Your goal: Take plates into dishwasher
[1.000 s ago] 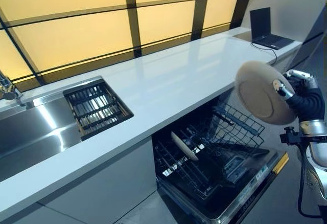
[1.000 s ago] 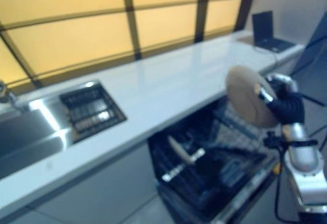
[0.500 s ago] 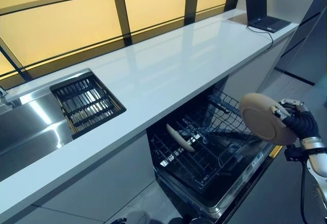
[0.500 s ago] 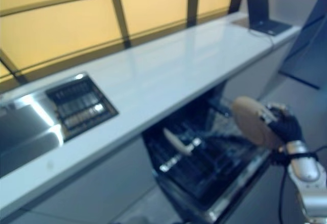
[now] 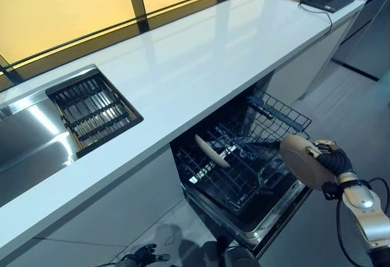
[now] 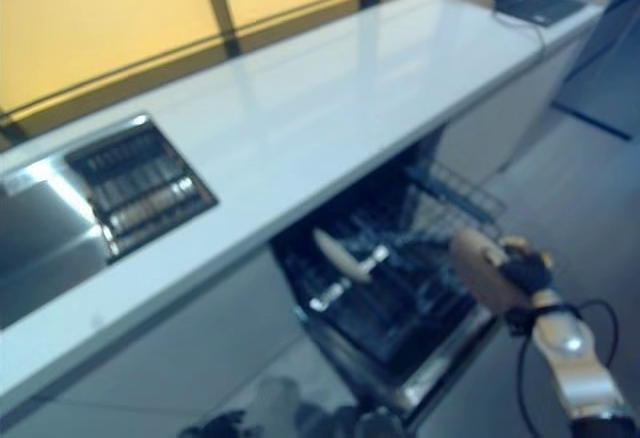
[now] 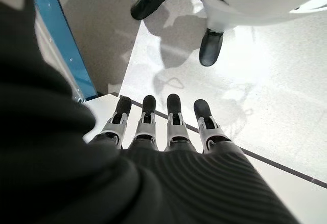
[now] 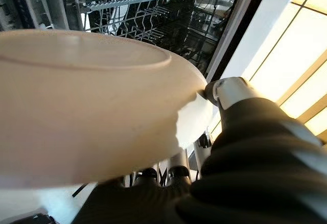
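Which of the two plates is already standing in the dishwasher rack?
The plate on edge in the rack's left part; the other plate is in the right hand.

The right arm comes in from the lower right, forearm angled up and inward, wrist bent so the right hand (image 5: 329, 159) sits at mid-height with its dark cover facing outward. Its thumb presses one face and its fingers (image 8: 173, 173) curl behind the other, pinching what it holds upright. The left hand (image 7: 168, 132) hangs low at the robot's side, seen in its own wrist view and at the bottom of the left eye view, palm down, fingers straight, side by side and holding nothing
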